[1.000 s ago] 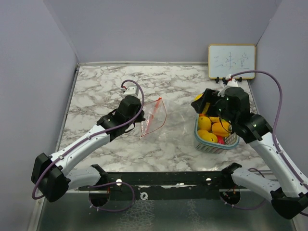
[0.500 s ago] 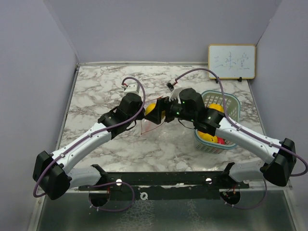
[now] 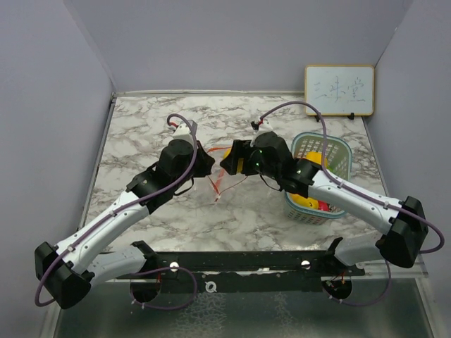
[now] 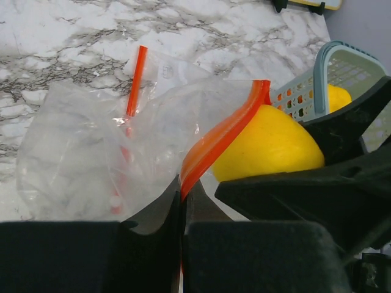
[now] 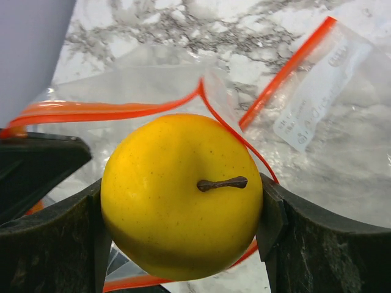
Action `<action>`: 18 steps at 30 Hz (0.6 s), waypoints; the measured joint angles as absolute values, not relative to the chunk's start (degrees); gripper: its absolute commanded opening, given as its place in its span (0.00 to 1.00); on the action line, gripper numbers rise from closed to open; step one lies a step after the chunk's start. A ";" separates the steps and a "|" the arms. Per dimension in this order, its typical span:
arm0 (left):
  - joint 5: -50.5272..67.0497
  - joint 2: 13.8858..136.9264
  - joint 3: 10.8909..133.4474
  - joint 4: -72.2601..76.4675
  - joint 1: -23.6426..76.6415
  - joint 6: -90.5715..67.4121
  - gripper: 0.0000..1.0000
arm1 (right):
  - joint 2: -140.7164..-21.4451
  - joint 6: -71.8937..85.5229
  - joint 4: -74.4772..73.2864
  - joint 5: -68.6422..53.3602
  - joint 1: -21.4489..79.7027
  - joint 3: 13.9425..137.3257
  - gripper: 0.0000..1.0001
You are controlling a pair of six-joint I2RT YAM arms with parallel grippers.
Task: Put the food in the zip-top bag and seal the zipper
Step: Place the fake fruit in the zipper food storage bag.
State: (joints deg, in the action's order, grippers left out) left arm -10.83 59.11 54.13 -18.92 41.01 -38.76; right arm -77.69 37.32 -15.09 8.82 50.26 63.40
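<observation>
Left gripper point(image 4: 182, 204): clenched on the orange zipper strip of the zip-top bag point(image 4: 91, 146), one side of the mouth being held up off the marble table point(image 3: 141, 127). The rest of the clear bag is slumped on the table behind the held edge, with the second zipper strip lying apart from the first, so the mouth is open.

Right gripper point(image 5: 182, 213): closed on a yellow apple point(image 5: 177, 189), one finger pressed to each side, the brown stem facing the wrist camera. The apple is held at the bag's mouth, touching the raised zipper strip; in the left wrist view it is seen directly against that strip, on the basket side. Whether any part of it has passed the rim cannot be told.

In the top view both grippers are met tip to tip over the middle of the table, with the bag's red outline below them.

Teal mesh basket point(image 3: 337, 144): standing to the right of the bag, apart from it. More yellow fruit point(image 3: 304, 203) and one red fruit point(image 3: 324, 206) are seen inside it.

A small whiteboard point(image 3: 339, 89) is propped at the far right corner.
</observation>
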 measured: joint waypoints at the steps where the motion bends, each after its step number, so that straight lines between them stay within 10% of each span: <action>1: -10.68 58.46 53.78 -18.59 41.01 -39.03 0.00 | -77.93 37.45 -15.97 9.63 50.26 63.40 0.62; 4: -10.66 57.12 52.23 -17.91 41.01 -39.68 0.00 | -78.08 37.74 -18.85 11.57 50.26 63.48 0.99; 18: -9.82 58.57 46.15 -14.33 41.01 -42.76 0.00 | -71.09 38.50 -30.46 17.43 50.26 66.30 0.99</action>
